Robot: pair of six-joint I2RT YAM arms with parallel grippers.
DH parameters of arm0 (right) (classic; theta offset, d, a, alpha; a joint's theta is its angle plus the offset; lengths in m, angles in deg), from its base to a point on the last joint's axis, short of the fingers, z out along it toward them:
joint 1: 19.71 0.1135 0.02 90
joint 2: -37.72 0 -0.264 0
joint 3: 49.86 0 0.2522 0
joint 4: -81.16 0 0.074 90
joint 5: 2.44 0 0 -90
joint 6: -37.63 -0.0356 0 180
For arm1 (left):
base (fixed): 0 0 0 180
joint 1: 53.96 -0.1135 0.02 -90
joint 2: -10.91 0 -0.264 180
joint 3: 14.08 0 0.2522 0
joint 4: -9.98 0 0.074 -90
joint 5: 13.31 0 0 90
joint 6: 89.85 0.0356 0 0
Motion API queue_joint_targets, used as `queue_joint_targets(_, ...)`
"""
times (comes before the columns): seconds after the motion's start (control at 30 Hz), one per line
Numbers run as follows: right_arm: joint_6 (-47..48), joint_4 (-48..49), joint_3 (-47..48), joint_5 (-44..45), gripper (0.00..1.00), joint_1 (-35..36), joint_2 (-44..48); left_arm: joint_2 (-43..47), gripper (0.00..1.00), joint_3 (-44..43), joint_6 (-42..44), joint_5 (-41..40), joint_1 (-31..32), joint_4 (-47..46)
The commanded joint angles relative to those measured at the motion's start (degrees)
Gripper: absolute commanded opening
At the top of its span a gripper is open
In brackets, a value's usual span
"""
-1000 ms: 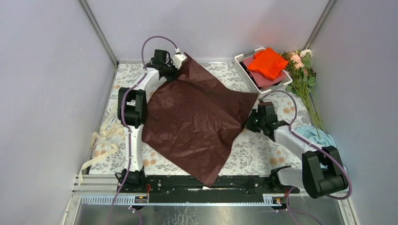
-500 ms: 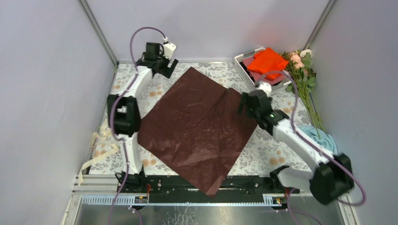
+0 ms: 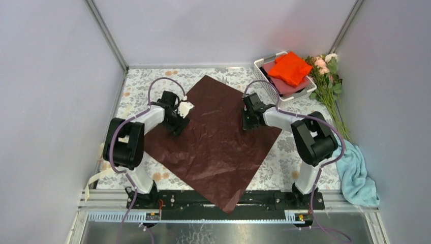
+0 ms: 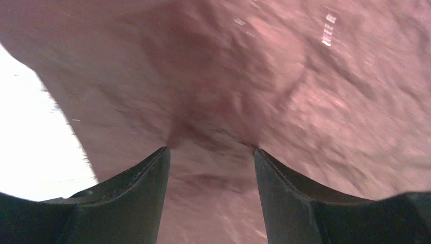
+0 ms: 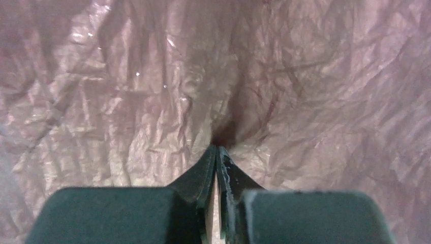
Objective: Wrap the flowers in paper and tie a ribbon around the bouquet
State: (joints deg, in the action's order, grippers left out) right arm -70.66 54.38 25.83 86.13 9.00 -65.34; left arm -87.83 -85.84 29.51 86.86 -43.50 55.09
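The paper, a dark red crinkly sheet, lies flat as a diamond on the table. My left gripper stands on its left part. In the left wrist view this gripper is open, both fingertips pressed down on the paper. My right gripper is on the sheet's right part. In the right wrist view it is shut, with the paper puckered at its tips. The flowers lie at the back right by the wall. The ribbon lies loose at the left edge.
A white basket holding an orange cloth stands at the back right, beside the flowers. A light blue towel lies at the near right. Grey walls close in the flowered table on three sides.
Both grippers let go of the sheet's far and right corners, and the paper settled flat. Both arms then came inward onto the sheet; the right one shut and the left one narrowed.
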Motion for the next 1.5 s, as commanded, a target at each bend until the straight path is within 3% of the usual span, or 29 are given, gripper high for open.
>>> queue_joint_targets(0.0, -1.85, 2.85, 2.92, 3.21, 0.06, 0.21, -3.40, -3.00, 0.68, -0.48, -0.69, -6.31, -0.26, -7.59)
queue_joint_targets(0.07, -2.51, 4.27, 3.36, 7.12, 0.00, 0.21, -4.79, -5.43, 0.68, -1.22, -0.82, -9.61, -0.35, -10.86)
queue_joint_targets(0.2, -1.65, 3.52, 7.99, 10.65, 0.00, -0.05, -8.81, -10.81, 0.68, -5.35, -0.55, -15.70, -0.63, -13.28)
queue_joint_targets(0.43, 3.25, 0.01, 14.59, 13.32, 0.01, -0.23, -8.31, -10.08, 0.67, -7.68, -1.02, -13.07, -1.58, -10.52)
queue_joint_targets(0.63, 9.35, -7.45, 22.95, 12.31, 0.24, -2.47, -1.59, -4.53, 0.72, -13.17, -2.12, -8.25, -4.84, -6.32)
queue_joint_targets(0.77, 8.88, -8.38, 25.06, 9.63, 0.40, -18.53, 6.21, 3.55, 0.98, -14.94, -2.99, -1.39, -7.23, -3.62)
queue_joint_targets(0.87, 10.84, -6.45, 26.66, 11.28, 0.58, -30.77, 8.04, 7.59, 0.99, -14.23, -2.95, 1.08, -7.42, -1.86)
queue_joint_targets(0.93, 12.94, -5.50, 29.23, 12.27, 0.62, -36.70, 5.39, 8.50, 0.99, -14.35, -3.23, 2.96, -7.39, -0.02)
queue_joint_targets(1.03, 14.21, -11.29, 39.43, 6.27, 0.60, -43.55, -3.58, 8.71, 0.99, -15.23, -3.82, 3.46, -7.38, 3.13)
queue_joint_targets(1.27, 22.38, -23.64, 61.14, 2.88, 0.56, -49.00, -24.98, 10.16, 0.99, -12.73, -4.32, 7.29, -7.38, 4.00)
queue_joint_targets(1.37, 27.03, -25.42, 63.81, 1.62, 0.57, -49.10, -28.76, 9.45, 0.99, -11.92, -4.30, 7.42, -7.38, 4.02)
queue_joint_targets(1.47, 31.12, -23.14, 60.49, 2.62, 0.58, -49.19, -28.93, 7.89, 0.99, -11.61, -3.51, 6.66, -7.38, 4.70)
